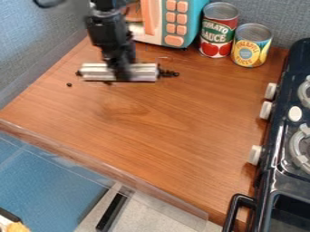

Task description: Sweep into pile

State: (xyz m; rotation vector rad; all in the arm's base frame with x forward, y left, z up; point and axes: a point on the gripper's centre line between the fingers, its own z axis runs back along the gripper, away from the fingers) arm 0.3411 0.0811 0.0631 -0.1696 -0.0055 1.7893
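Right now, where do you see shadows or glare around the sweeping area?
Camera view: a soft, faint shadow falls on the wooden counter just in front of the silver bar; a darker one hugs the nearest stove knob; small bright glints show on the glossy black stove and the rim of the red can.

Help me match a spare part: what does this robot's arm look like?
The arm is black, with blocky, angular segments that narrow towards an equally black pincer. A dark, cable-like loop curves at the upper left edge.
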